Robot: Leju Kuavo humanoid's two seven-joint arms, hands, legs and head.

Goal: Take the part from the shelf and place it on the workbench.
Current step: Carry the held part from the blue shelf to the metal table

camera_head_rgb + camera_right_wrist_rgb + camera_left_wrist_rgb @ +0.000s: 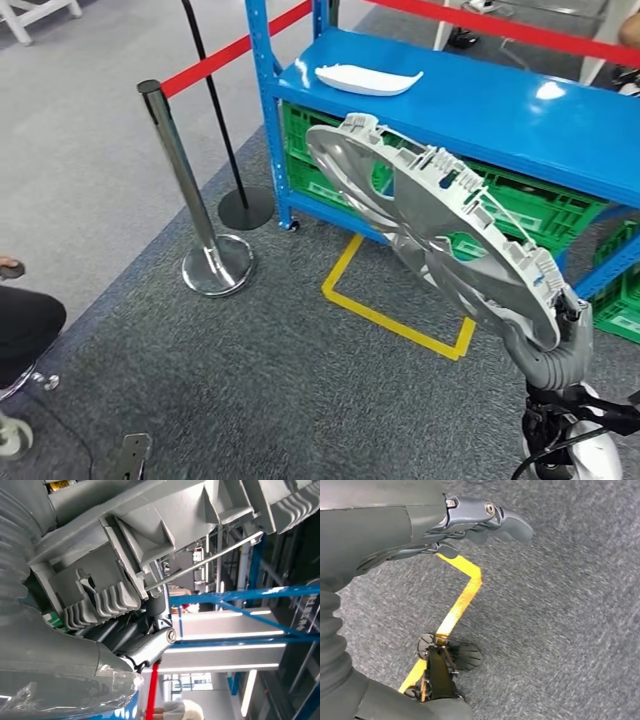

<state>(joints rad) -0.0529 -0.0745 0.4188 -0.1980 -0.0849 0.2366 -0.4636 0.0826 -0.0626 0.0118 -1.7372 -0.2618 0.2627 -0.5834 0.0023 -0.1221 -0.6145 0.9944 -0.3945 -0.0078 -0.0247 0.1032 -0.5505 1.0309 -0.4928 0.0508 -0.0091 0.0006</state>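
Grey carpet (249,380) covers the floor in the head view, marked with a yellow tape line (392,325) in front of a blue shelf (483,110). Green crates (528,205) sit under the shelf top, their white labels too small to read. A small white piece (367,78) lies on the shelf top. A chrome post (185,190) carries a red barrier belt (226,55). The right robot hand (567,318) grips the large grey ribbed part (438,225) at its near end; the part juts out over the floor toward the shelf, tilted.

From the left wrist, the left robot hand (486,522) hangs over the carpet with its fingers loosely curled, holding nothing.

From the right wrist, dark fingers (151,647) clamp the part's ribbed edge (102,602). No writing is legible.
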